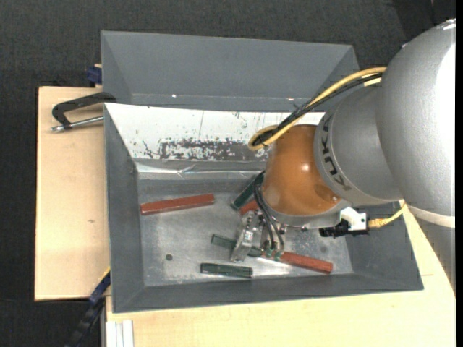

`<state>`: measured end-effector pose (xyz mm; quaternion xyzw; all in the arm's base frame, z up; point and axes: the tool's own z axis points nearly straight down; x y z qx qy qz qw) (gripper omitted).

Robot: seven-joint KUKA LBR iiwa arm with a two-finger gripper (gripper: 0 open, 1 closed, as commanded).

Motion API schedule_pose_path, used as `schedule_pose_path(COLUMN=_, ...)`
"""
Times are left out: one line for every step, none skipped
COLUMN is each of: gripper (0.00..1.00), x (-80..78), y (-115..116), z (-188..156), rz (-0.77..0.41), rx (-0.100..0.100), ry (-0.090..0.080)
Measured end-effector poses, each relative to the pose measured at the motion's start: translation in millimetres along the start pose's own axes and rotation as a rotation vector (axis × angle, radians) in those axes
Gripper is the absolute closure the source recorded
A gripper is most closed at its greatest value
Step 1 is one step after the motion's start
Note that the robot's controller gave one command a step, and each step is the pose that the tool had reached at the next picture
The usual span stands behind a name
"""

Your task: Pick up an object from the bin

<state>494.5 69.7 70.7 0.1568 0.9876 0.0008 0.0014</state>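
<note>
Grey arm (pixel 405 121), tool (pixel 249 244) (grip unclear) low between green stick (pixel 219 240) and red stick (pixel 307 263)

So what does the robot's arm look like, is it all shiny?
It's a fat, round, silver-grey arm with black letters on its side. Near the end sits a smooth orange dome. A yellow cable loops over it, a little white plug sticks out beneath, and the small metal gripper carries thin wires.
</note>
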Motion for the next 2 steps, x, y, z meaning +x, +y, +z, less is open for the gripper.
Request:
schedule_pose_path(gripper=1.00, x=-26.5, y=-7, z=-34, rz=0.006, rx=0.001, ry=0.004)
schedule_pose_path(gripper=1.00, x=-0.2, y=-4, z=-208, rz=0.019, rx=-0.001, ry=-0.003)
